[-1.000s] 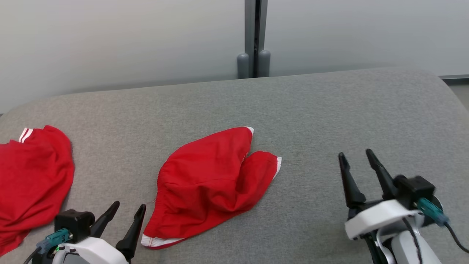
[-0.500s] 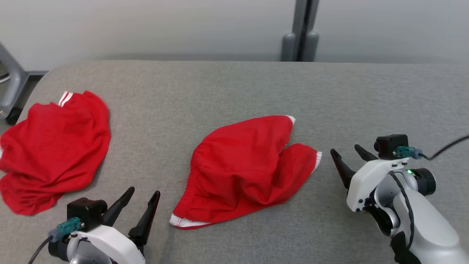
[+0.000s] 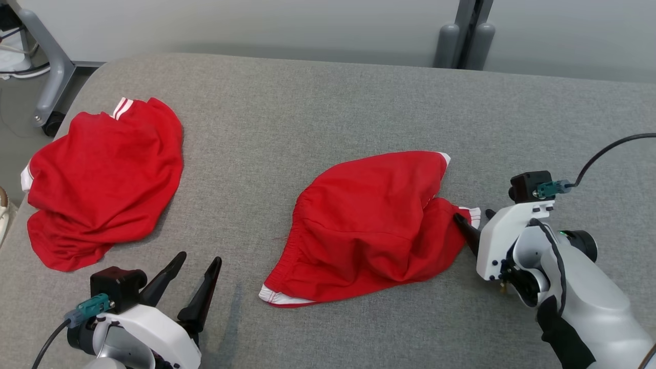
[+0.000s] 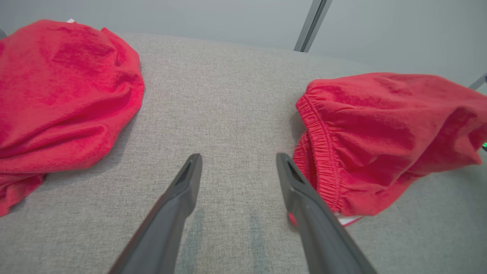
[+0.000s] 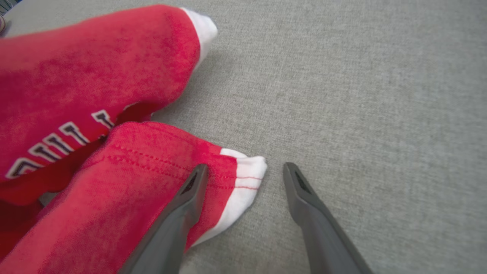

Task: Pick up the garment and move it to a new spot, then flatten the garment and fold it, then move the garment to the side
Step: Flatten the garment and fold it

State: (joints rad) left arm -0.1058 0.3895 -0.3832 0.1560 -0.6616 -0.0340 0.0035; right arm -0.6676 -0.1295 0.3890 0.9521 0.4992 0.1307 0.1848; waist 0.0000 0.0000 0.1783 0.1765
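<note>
Red shorts (image 3: 369, 220) with white-trimmed hems lie crumpled in the middle of the grey padded surface (image 3: 307, 113). My right gripper (image 3: 472, 215) is open at the shorts' right leg; in the right wrist view its left finger (image 5: 182, 205) is over the red cloth just inside the white hem (image 5: 247, 171) and the other finger is on bare fabric. My left gripper (image 3: 197, 266) stands open at the lower left, apart from the shorts' elastic waistband (image 4: 319, 152), with nothing between its fingers (image 4: 182, 190).
A second red garment (image 3: 102, 179) with white trim lies crumpled near the surface's left edge, also seen as the red garment (image 4: 64, 87) in the left wrist view. A grey wheeled stand (image 3: 51, 77) is on the floor beyond the far left corner. A grey post (image 3: 464, 36) rises behind.
The head camera has swung left, sliding the whole scene rightward. My right gripper has moved in from clear of the shorts to the hem of the right leg. The left gripper stays open.
</note>
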